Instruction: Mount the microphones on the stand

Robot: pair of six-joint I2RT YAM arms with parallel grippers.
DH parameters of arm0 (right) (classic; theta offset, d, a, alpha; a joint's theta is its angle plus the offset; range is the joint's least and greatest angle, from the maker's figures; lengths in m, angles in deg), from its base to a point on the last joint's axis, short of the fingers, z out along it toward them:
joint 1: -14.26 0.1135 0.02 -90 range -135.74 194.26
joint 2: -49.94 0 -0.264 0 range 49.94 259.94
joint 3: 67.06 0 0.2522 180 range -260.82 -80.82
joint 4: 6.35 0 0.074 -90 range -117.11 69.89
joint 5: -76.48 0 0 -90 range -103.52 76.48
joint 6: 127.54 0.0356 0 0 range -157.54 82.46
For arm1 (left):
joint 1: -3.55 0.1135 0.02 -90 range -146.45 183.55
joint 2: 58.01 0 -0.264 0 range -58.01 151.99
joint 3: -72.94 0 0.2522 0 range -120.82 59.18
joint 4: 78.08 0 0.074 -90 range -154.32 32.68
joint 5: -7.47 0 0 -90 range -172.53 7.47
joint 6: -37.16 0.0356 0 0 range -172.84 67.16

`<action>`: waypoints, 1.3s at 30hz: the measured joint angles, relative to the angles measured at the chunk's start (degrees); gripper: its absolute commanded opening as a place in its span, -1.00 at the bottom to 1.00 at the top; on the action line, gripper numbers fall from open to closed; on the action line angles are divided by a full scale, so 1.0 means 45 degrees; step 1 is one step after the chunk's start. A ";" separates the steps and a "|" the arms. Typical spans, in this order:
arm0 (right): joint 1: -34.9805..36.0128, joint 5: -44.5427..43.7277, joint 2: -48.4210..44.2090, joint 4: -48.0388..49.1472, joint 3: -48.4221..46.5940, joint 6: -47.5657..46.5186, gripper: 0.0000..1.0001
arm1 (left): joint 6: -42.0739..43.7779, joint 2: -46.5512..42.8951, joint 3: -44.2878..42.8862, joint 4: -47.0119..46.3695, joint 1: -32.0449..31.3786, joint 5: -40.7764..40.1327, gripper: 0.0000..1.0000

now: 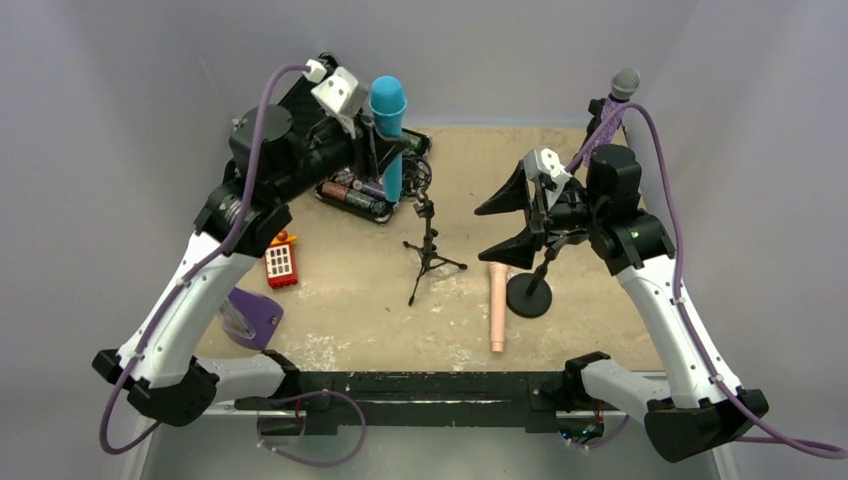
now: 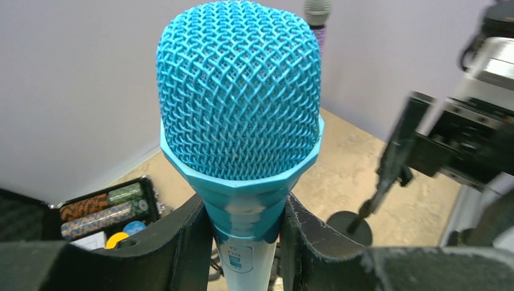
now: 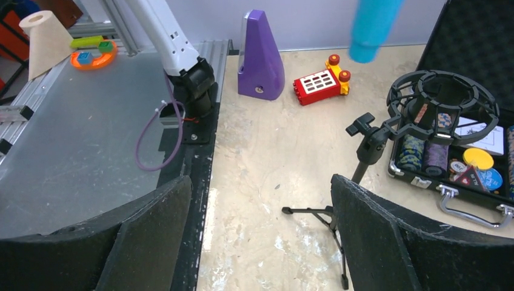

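Observation:
My left gripper point(image 1: 378, 140) point(image 2: 242, 225) is shut on the neck of the bright blue microphone point(image 1: 388, 125) point(image 2: 239, 97), holding it upright above the back of the table. A small tripod stand point(image 1: 430, 252) with a round black shock mount point(image 3: 439, 100) stands mid-table, just right of the blue microphone. The pale pink microphone point(image 1: 497, 306) lies flat near the front. The glittery purple microphone point(image 1: 616, 100) point(image 2: 317, 15) sticks up at the back right above a round-base stand point(image 1: 528, 295); their joint is hidden. My right gripper point(image 1: 505, 222) point(image 3: 260, 224) is open and holds nothing beside that stand.
An open black case point(image 1: 362, 195) point(image 3: 467, 157) of poker chips lies behind the tripod. A red toy block point(image 1: 281, 262) point(image 3: 320, 85) and a purple metronome point(image 1: 250, 315) point(image 3: 260, 57) sit at the left. The table's near edge carries a black rail point(image 1: 420, 385).

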 measured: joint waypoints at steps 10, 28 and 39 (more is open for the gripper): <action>-0.0068 -0.0049 -0.0117 -0.0024 0.0316 -0.0087 0.77 | -0.0165 0.2880 -0.0860 -0.0753 0.0894 -0.0869 -1.00; -0.0131 -0.0039 -0.0107 -0.0019 0.0316 -0.0083 0.77 | -0.0758 0.3167 -0.1370 -0.2108 0.1413 -0.0801 -1.00; -0.0131 0.0049 -0.0112 0.0010 0.0486 -0.0083 0.77 | -0.0729 0.3031 0.1292 -0.3429 0.1452 -0.0306 -1.00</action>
